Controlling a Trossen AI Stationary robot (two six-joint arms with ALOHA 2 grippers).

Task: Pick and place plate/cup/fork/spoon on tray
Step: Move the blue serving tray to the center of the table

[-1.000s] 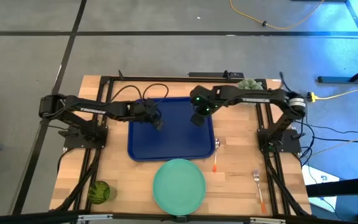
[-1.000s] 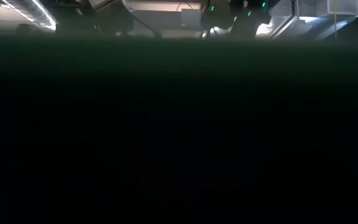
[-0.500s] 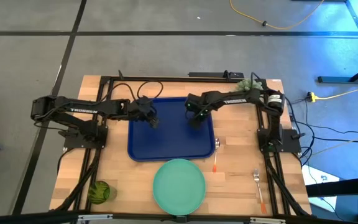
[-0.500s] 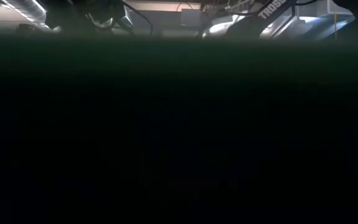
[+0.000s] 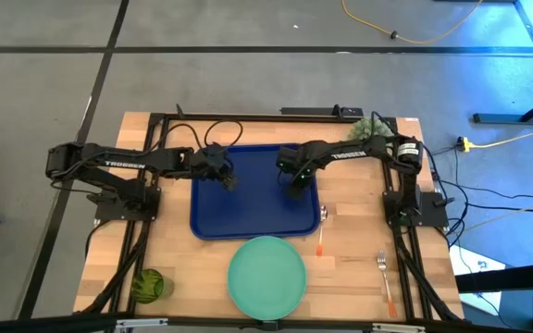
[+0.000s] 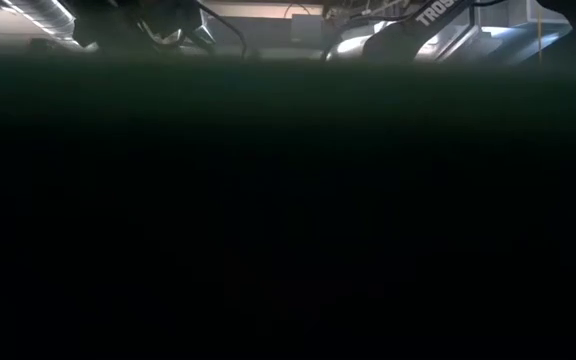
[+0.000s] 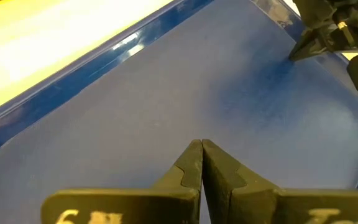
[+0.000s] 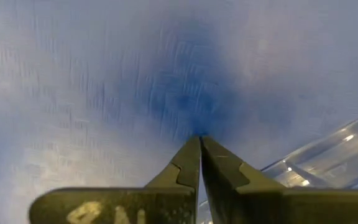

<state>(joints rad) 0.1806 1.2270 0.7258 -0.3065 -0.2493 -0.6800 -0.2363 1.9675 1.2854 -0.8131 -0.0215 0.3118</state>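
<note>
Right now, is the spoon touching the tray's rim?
Cannot tell. In the high view the spoon lies right against the tray at its right rim, with no plain gap or contact visible.

Wooden table (image 5: 174, 259) with tray (image 5: 253, 217), plate (image 5: 266, 276), cup (image 5: 148, 285), spoon (image 5: 322, 231), fork (image 5: 385, 277).

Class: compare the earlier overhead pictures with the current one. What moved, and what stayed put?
Over the tray, the left end effector barely moved, the right end effector lowered and moved slightly toward the plate. Both are shut, holding nothing. Plate, cup, spoon and fork stayed on the table.
</note>
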